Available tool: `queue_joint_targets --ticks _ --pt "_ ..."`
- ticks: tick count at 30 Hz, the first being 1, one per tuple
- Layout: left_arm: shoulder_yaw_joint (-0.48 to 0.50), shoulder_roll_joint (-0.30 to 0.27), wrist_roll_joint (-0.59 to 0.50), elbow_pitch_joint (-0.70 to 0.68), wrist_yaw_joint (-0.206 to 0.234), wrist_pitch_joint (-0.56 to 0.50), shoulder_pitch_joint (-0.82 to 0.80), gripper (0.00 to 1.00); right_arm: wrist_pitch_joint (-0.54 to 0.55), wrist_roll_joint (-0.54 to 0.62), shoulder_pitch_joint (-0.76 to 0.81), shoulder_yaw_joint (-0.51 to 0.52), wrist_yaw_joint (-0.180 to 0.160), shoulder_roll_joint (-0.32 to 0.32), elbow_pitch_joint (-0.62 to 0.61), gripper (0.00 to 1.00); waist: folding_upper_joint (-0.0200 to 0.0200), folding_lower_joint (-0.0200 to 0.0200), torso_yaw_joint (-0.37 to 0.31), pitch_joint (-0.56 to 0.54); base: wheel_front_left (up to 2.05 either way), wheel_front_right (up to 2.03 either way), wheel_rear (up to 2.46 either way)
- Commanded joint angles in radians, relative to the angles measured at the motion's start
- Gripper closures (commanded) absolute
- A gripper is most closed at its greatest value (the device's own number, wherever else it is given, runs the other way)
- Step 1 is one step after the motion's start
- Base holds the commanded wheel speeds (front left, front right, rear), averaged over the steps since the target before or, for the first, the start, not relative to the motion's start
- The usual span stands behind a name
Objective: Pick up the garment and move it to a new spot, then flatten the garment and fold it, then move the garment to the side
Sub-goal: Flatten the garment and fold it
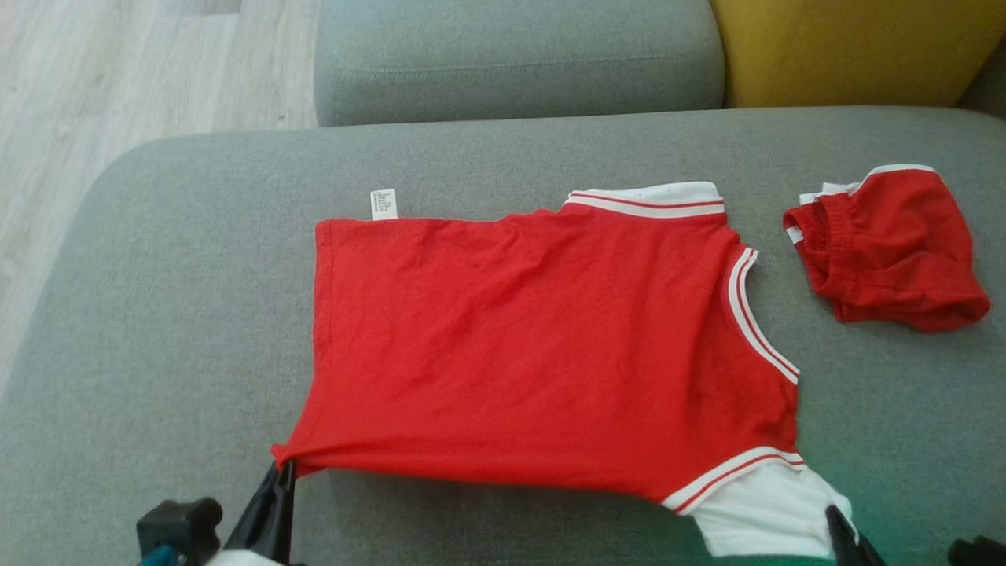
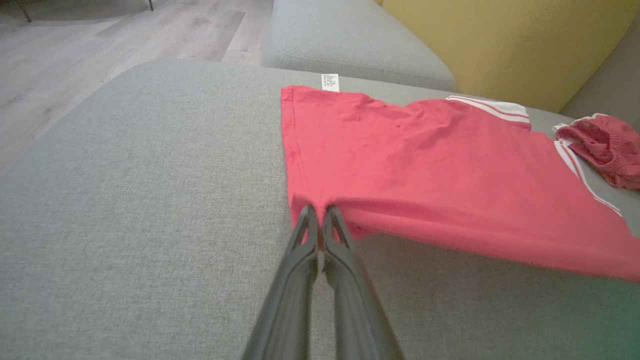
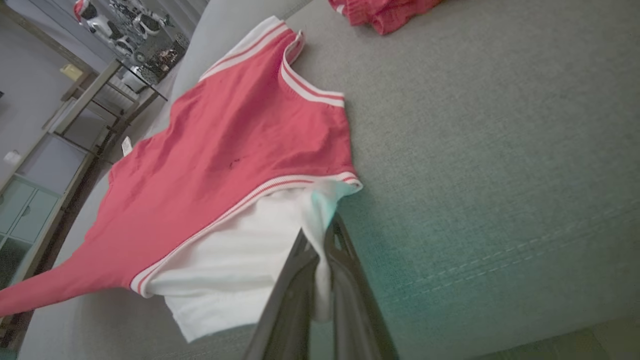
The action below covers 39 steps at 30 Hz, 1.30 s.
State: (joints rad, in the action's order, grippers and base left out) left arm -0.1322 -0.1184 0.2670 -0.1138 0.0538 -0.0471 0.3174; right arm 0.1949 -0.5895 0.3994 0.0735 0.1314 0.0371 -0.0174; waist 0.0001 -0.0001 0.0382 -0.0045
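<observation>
While both grippers pinch its near edge, the red garment (image 1: 534, 338) lies spread on the grey sofa seat (image 1: 196, 275), hem toward the robot's left, collar end toward its right.

- Left gripper (image 2: 317, 212): fingers closed together on the near-left hem corner. Cloth puckers at the tips and the edge beside them rides just off the seat.
- Right gripper (image 3: 320, 235): fingers closed on the white sleeve (image 1: 754, 511) at the near-right corner; a fold of white cloth hangs between them.
- Far edge rests flat on the seat, with the care label (image 1: 383, 204) poking out at the far-left corner.

Judgement: holding two corners of one edge keeps that edge taut. That suits either tugging out the last wrinkles or carrying the near edge over toward the far one for a fold. Flattening looks largely done; no fold is made yet.

A second red piece (image 1: 888, 244) sits bunched to the right, apart from the garment. It is likely parked there to stay out of the fold.

Containers: a cabinet (image 3: 20, 210) stands at the room's edge in the right wrist view, doors shut, contents hidden.
</observation>
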Motion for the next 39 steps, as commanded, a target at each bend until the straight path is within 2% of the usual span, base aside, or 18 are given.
queue_joint_targets --ticks 1,13,22,23,24,25,26,27,34,39 --pt "0.029 -0.013 0.008 -0.034 -0.002 -0.009 -0.064 1.00 0.010 -0.007 -0.059 -0.011 -0.001 0.013 -0.020 1.00 -0.0001 0.0001 0.001 0.010 0.00 0.00 0.00" --pt "0.000 -0.055 0.078 0.101 -0.089 -0.162 -0.289 1.00 0.118 0.054 -0.320 -0.008 -0.001 0.013 0.071 1.00 -0.0001 0.0001 0.021 0.105 0.00 0.00 0.00" --pt "-0.002 -0.061 0.103 0.209 -0.118 -0.154 -0.433 1.00 0.127 0.035 -0.491 0.007 -0.001 0.013 0.157 1.00 -0.0001 0.0001 0.021 0.168 0.00 0.00 0.00" --pt "-0.003 -0.061 0.104 0.221 -0.121 -0.152 -0.445 1.00 0.124 0.032 -0.507 0.007 -0.001 0.013 0.169 0.93 -0.0001 0.0001 0.021 0.174 0.00 0.00 0.00" --pt "-0.004 -0.062 0.106 0.232 -0.123 -0.149 -0.456 1.00 0.123 0.025 -0.522 0.005 -0.001 0.013 0.179 0.60 -0.0001 0.0001 0.020 0.180 0.00 0.00 0.00" --pt "-0.006 -0.062 0.108 0.243 -0.125 -0.146 -0.465 0.91 0.120 0.013 -0.536 0.002 -0.001 0.013 0.187 0.00 -0.0001 0.0001 0.020 0.185 0.00 0.00 0.00" --pt "-0.006 -0.061 0.110 0.252 -0.127 -0.138 -0.474 0.42 0.116 0.014 -0.548 -0.002 -0.001 0.013 0.194 0.00 -0.0001 0.0001 0.019 0.190 0.00 0.00 0.00" --pt "-0.006 -0.060 0.111 0.261 -0.128 -0.131 -0.481 0.00 0.108 0.018 -0.558 -0.007 -0.001 0.013 0.196 0.00 -0.0001 0.0001 0.019 0.195 0.00 0.00 0.00" --pt "0.013 -0.033 0.112 0.270 -0.113 0.002 -0.475 0.00 -0.017 0.031 -0.568 -0.049 -0.001 0.013 0.143 0.00 -0.0001 0.0001 0.016 0.205 0.00 0.00 0.00" --pt "0.029 -0.018 0.085 0.236 -0.083 0.130 -0.444 0.00 -0.118 0.109 -0.547 -0.071 -0.001 0.013 0.068 0.00 -0.0001 0.0001 0.014 0.198 0.00 0.00 0.00"
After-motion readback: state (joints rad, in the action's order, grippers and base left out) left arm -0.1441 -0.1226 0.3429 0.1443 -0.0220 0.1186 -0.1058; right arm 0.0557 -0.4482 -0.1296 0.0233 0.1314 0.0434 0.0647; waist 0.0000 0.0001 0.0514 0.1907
